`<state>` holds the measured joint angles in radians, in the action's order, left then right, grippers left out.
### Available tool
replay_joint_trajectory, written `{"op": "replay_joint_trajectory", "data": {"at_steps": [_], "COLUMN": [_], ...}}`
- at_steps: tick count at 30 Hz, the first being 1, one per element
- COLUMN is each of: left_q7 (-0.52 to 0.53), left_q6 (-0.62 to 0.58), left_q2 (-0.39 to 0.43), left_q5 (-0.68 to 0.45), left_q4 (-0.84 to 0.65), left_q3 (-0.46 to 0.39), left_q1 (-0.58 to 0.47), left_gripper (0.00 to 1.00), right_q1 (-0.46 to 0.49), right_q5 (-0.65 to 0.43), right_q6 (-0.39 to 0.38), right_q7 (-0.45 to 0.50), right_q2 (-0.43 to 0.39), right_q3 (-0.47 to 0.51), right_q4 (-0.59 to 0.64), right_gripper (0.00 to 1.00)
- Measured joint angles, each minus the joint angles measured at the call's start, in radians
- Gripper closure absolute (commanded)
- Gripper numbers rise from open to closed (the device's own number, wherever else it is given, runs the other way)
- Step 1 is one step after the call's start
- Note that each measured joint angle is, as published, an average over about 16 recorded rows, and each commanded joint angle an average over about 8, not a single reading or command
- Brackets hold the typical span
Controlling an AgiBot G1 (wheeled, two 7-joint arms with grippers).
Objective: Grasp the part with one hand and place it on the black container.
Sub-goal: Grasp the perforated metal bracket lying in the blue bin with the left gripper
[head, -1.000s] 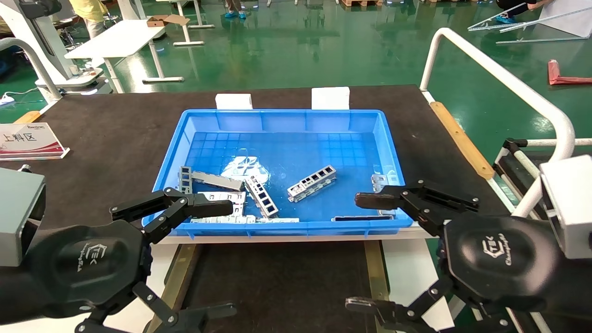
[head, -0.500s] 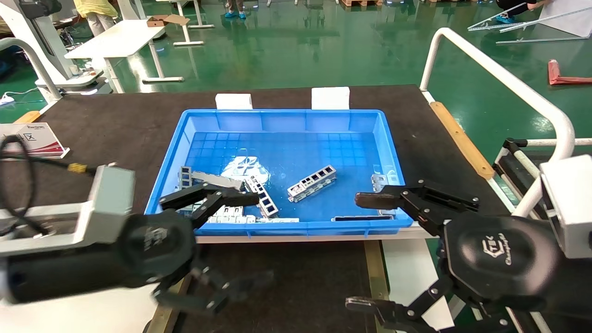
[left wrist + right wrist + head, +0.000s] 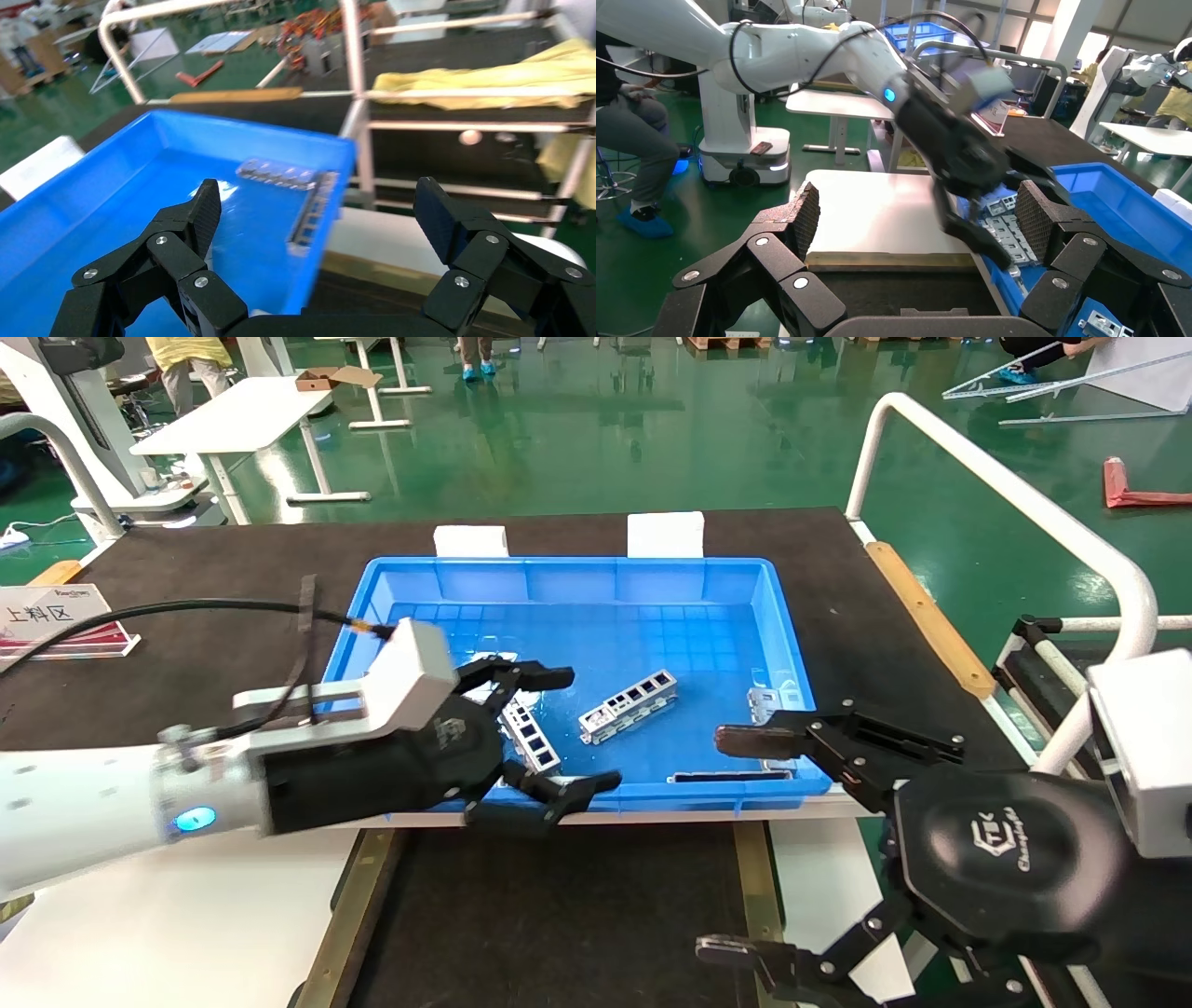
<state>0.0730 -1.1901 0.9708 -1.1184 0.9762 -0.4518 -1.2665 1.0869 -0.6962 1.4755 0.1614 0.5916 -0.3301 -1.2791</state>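
Note:
Several silver ladder-like parts lie in the blue bin (image 3: pixel 596 584); one part (image 3: pixel 629 705) lies alone mid-bin, another (image 3: pixel 528 736) lies beside my left gripper. My left gripper (image 3: pixel 582 728) is open and empty, low over the bin's front left. In the left wrist view the left gripper (image 3: pixel 318 203) faces parts (image 3: pixel 277 172) by the bin wall. The black container (image 3: pixel 559 915), with brass rails (image 3: pixel 358 896), lies in front of the bin. My right gripper (image 3: pixel 726 845) is open and empty, parked over the container's right side; it also shows in the right wrist view (image 3: pixel 917 210).
Two white foam blocks (image 3: pixel 470 540) stand behind the bin. A sign (image 3: pixel 56 621) sits at far left. A white tube rail (image 3: pixel 1006 495) runs along the right. A white surface (image 3: pixel 186 933) lies left of the container. A flat strip (image 3: pixel 726 775) lies by the bin's front wall.
My left arm has swung from the front left forward and right, and its open gripper now sits over the bin's front left. My right arm has not moved.

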Motion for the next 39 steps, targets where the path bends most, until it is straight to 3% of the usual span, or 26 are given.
{"op": "replay_joint_trajectory", "data": {"at_steps": [19, 27, 35, 36, 37, 39], "left_q7": [-0.286, -0.352, -0.342, -0.338, -0.333, -0.323], "left_q6": [0.223, 0.302, 0.385, 0.396, 0.406, 0.426], "left_q2": [0.331, 0.388, 0.399, 0.399, 0.399, 0.399], "left_q5": [-0.112, -0.097, -0.058, -0.053, -0.047, -0.035], "left_q4": [-0.581, -0.695, -0.701, -0.699, -0.696, -0.691], "left_q3": [-0.044, -0.075, -0.144, -0.154, -0.164, -0.185], "left_q1": [-0.183, -0.209, -0.199, -0.197, -0.195, -0.191], "left_gripper": [0.0, 0.0, 0.0, 0.01, 0.06, 0.29], "right_q1": [0.0, 0.0, 0.0, 0.0, 0.0, 0.0], "right_q5": [0.0, 0.0, 0.001, 0.001, 0.001, 0.001], "right_q6": [0.0, 0.0, 0.0, 0.0, 0.0, 0.0], "right_q7": [0.0, 0.0, 0.0, 0.0, 0.0, -0.001], "right_q2": [0.0, 0.0, 0.0, 0.0, 0.0, 0.0], "right_q3": [-0.001, -0.001, -0.001, -0.001, -0.001, -0.001], "right_q4": [0.0, 0.0, 0.0, 0.0, 0.0, 0.0], "right_gripper": [0.0, 0.0, 0.0, 0.01, 0.08, 0.33]}}
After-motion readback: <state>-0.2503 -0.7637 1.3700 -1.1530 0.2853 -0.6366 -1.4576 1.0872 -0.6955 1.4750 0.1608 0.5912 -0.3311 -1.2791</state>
